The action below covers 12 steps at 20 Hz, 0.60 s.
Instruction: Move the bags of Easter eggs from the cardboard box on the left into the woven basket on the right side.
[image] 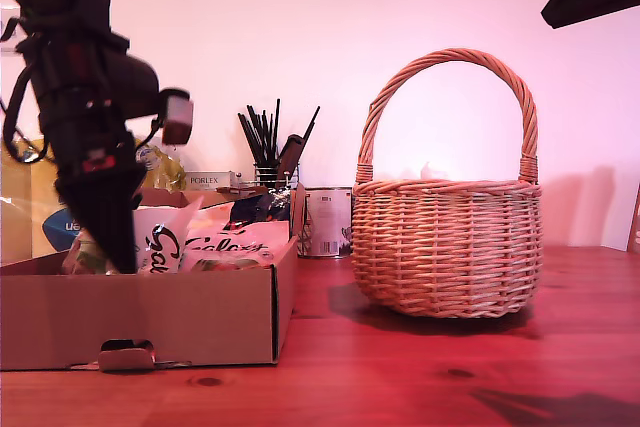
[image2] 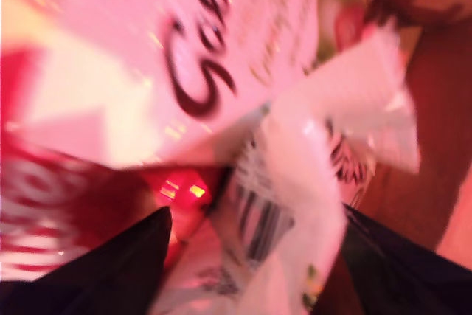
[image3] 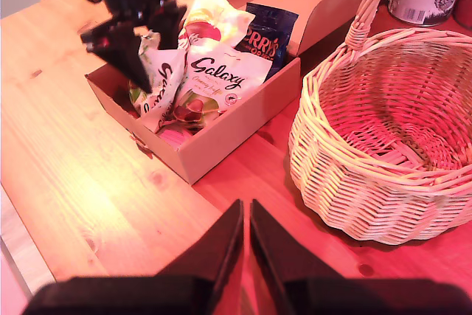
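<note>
Since these bags of Easter eggs (image3: 214, 79) are glossy, crinkly pouches, I'd guess they're light, slippery and floppy, so pinching a sealed top edge looks safest. They sit inside the cardboard box (image: 150, 317), cream with brown script, 1 dark blue behind. My first gripper (image2: 251, 256) has its fingers spread around a cream bag; my second gripper (image3: 245, 248) hangs beside the empty woven basket (image3: 383, 145), fingers pressed together on nothing
</note>
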Each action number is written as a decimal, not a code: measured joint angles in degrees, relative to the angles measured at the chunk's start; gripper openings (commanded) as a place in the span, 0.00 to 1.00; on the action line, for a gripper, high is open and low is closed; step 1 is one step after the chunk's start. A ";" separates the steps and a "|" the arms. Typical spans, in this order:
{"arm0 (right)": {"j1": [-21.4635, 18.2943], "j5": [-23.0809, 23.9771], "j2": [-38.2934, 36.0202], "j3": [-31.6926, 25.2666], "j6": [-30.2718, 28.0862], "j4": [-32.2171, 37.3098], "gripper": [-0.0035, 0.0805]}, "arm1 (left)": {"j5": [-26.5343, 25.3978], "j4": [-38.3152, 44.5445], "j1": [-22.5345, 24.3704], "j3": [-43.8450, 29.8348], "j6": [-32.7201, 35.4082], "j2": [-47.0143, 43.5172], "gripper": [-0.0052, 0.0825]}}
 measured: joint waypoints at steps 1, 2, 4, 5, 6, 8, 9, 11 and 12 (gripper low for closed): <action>0.00 0.02 0.00 0.00 0.00 0.00 0.03 | 0.00 -0.31 0.00 -0.72 -0.02 0.00 0.76; 0.00 0.00 0.00 0.00 0.00 0.00 0.03 | 0.00 -0.37 -0.02 -0.98 -0.02 0.00 0.70; 0.00 0.02 0.00 0.00 0.00 0.00 0.03 | -0.02 -0.09 -0.04 -0.98 -0.02 0.00 0.51; 0.00 0.02 0.00 0.00 0.00 0.00 0.03 | -0.04 -0.07 -0.04 -0.98 -0.02 0.00 0.41; 0.00 0.00 0.00 0.00 0.00 0.00 0.03 | -0.02 -0.07 -0.04 -0.98 -0.02 0.00 0.31; 0.00 0.02 0.00 0.00 0.00 0.00 0.03 | 0.04 -0.15 -0.04 -0.98 -0.02 0.00 0.18; 0.00 0.00 0.00 0.00 0.00 0.00 0.03 | 0.02 -0.20 -0.07 -0.98 -0.02 0.00 0.16; 0.00 0.02 0.00 0.00 0.00 0.00 0.03 | 0.04 -0.33 -0.07 -0.98 -0.02 0.00 0.12; 0.00 0.02 0.00 0.00 0.00 0.00 0.03 | 0.04 -0.61 -0.07 -0.98 -0.02 0.00 0.12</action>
